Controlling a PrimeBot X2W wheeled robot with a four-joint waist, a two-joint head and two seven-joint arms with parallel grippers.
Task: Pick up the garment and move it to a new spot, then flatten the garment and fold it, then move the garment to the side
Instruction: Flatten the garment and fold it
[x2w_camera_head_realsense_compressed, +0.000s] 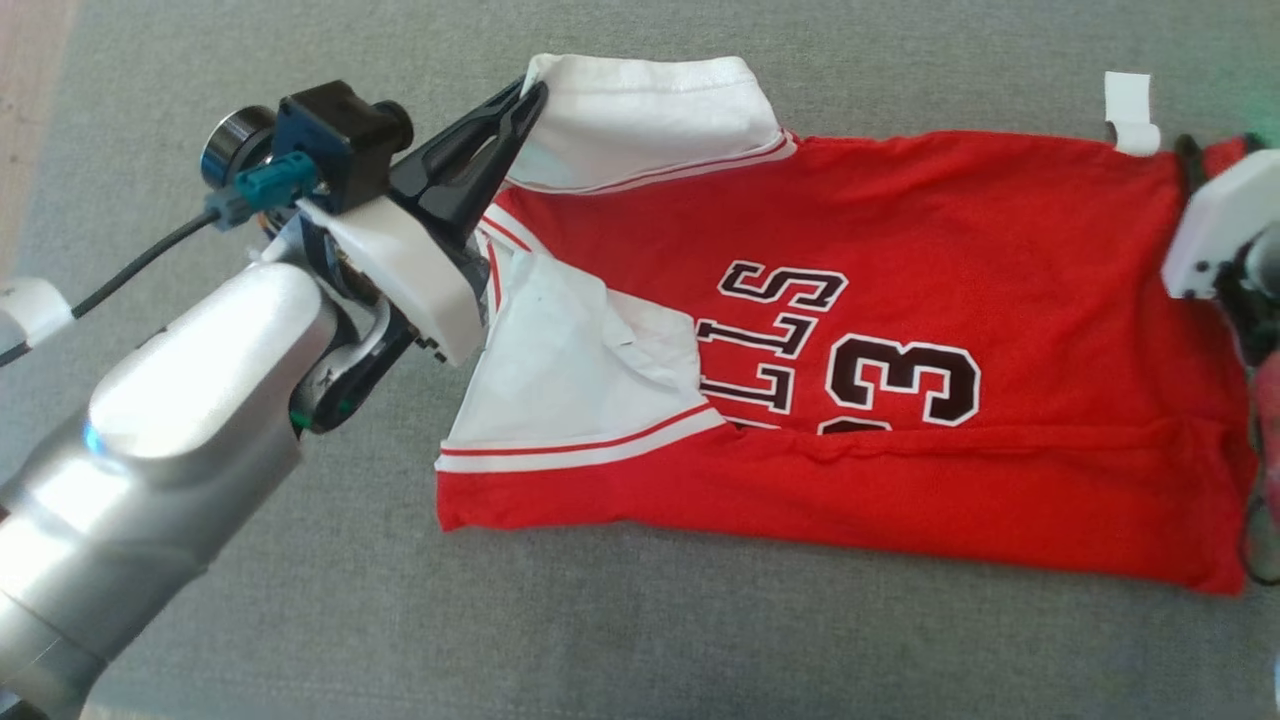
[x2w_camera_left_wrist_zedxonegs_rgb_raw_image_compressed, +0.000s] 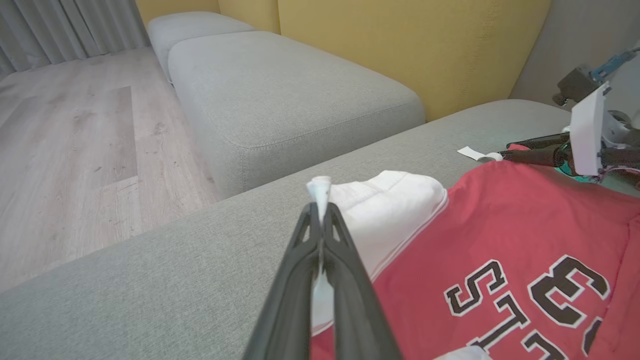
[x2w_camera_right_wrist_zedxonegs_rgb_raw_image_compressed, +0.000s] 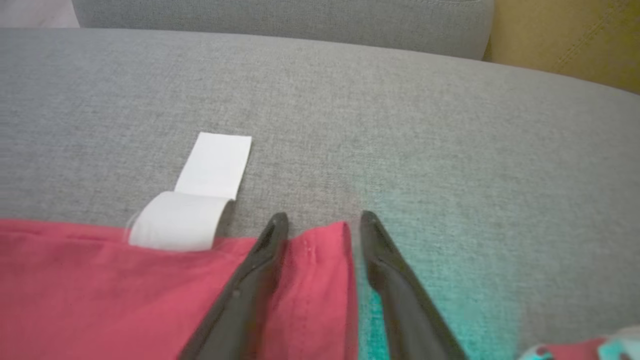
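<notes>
A red jersey (x2w_camera_head_realsense_compressed: 1000, 230) with white sleeves and black lettering lies spread on a grey cushion (x2w_camera_head_realsense_compressed: 300, 600), its near long edge folded over. My left gripper (x2w_camera_head_realsense_compressed: 530, 100) is shut on the corner of the far white sleeve (x2w_camera_head_realsense_compressed: 650, 120); white fabric (x2w_camera_left_wrist_zedxonegs_rgb_raw_image_compressed: 320, 187) pokes out between its closed fingertips in the left wrist view. My right gripper (x2w_camera_right_wrist_zedxonegs_rgb_raw_image_compressed: 322, 220) is open at the jersey's far hem corner (x2w_camera_right_wrist_zedxonegs_rgb_raw_image_compressed: 320, 260), one finger on each side of the red cloth, resting low on the cushion. In the head view its white wrist housing (x2w_camera_head_realsense_compressed: 1215, 220) sits at the right edge.
A white care label (x2w_camera_right_wrist_zedxonegs_rgb_raw_image_compressed: 200, 200) curls out from the hem beside the right gripper. Another grey ottoman (x2w_camera_left_wrist_zedxonegs_rgb_raw_image_compressed: 280, 95) and a yellow backrest (x2w_camera_left_wrist_zedxonegs_rgb_raw_image_compressed: 425, 45) stand beyond the cushion, with wood floor (x2w_camera_left_wrist_zedxonegs_rgb_raw_image_compressed: 65, 150) to the left. Bare cushion surrounds the jersey.
</notes>
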